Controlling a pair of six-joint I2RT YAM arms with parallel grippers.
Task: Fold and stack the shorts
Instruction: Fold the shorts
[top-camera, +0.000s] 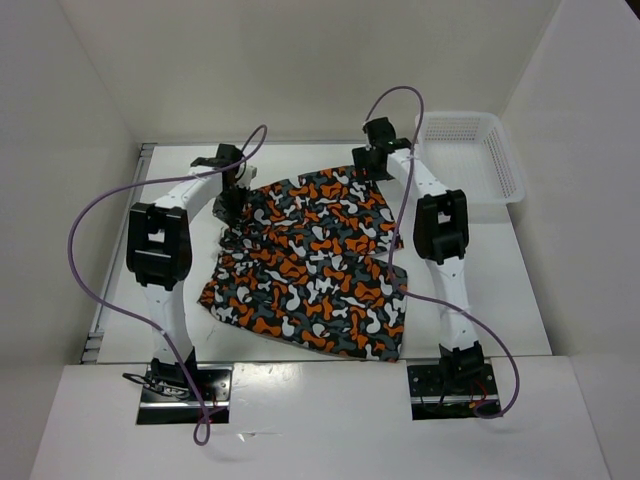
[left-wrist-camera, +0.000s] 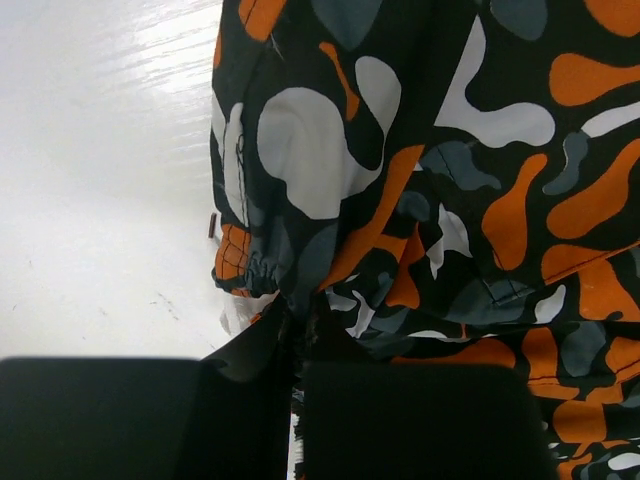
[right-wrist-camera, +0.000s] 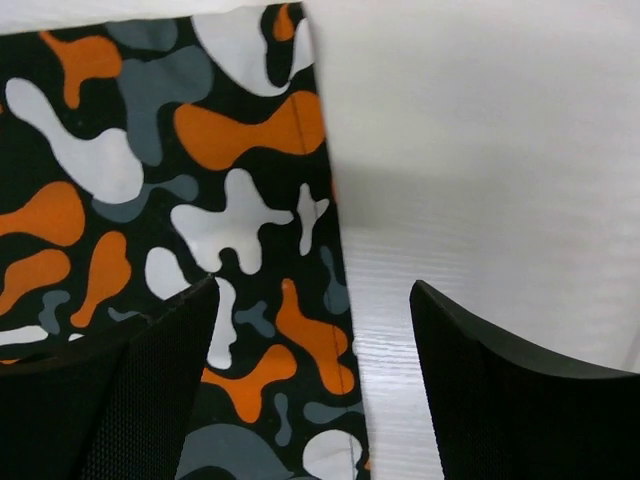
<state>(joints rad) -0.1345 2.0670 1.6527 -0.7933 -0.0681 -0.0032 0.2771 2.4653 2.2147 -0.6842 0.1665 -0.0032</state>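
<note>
You're clamping L fingers (left-wrist-camera: 400, 420) on bunched shorts (left-wrist-camera: 420, 180) edge; R fingers (right-wrist-camera: 500, 390) are hanging apart, gripping nothing, shorts hem btwn them, over the counter (right-wrist-camera: 480, 150).

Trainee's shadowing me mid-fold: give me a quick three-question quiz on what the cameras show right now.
1. True or false: the left gripper is shut on the shorts.
2. Pick one: the right gripper has its jaws A) open over the shorts' edge, B) shut on the fabric, C) out of view.
3. Fill in: the basket sits at the table's far ____ corner.
Key: 1 true; 2 A; 3 right.
</note>
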